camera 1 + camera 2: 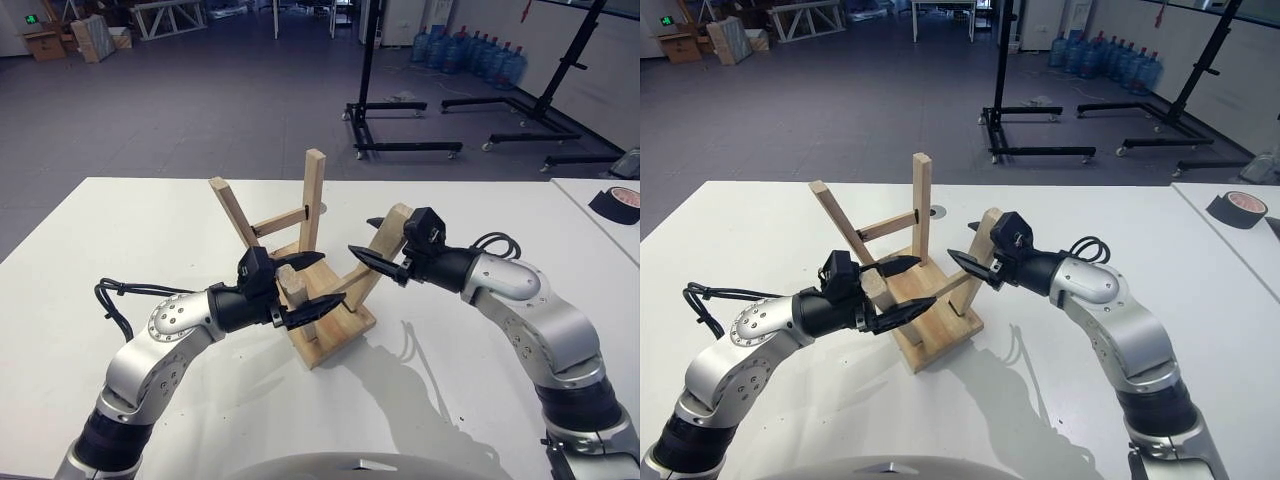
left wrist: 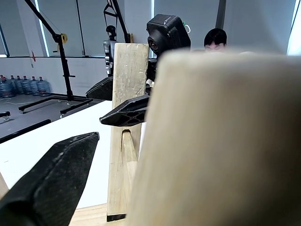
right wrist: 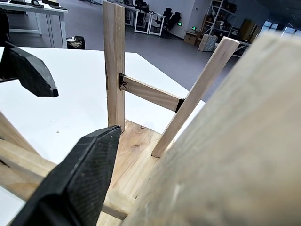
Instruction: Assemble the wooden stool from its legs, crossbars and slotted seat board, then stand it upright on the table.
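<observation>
Seen from my head, the stool point(image 1: 352, 298) rests upside down near the middle of the table point(image 1: 120, 230). Its seat board point(image 1: 335, 340) lies flat on the top, so the legs point up where I can get at them. My left gripper point(image 1: 306, 285) has its fingers apart, one above and one below the short leg point(image 1: 291, 288) at the board's near-left corner. It straddles the leg rather than squeezing it, and I judge I am there to steady or seat it in its slot. My right gripper point(image 1: 372, 243) is spread the same way around the right-hand leg point(image 1: 388, 250), which leans outward, probably so I can press or straighten it. Behind them a tall far leg point(image 1: 314, 195) and a slanted far leg point(image 1: 232, 210) are joined by a crossbar point(image 1: 280, 222) and look already set. In the left wrist view the short leg sits very close, with open space between it and my one dark finger point(image 2: 51, 188), so nothing is gripped. Beyond it, the right-hand leg stands between the other arm's fingers. In the right wrist view the right-hand leg is close to the lens with one finger point(image 3: 75, 188) just beside it, and I cannot tell if they touch. The far legs and crossbar stand over the board, and the stool is not yet turned upright.
</observation>
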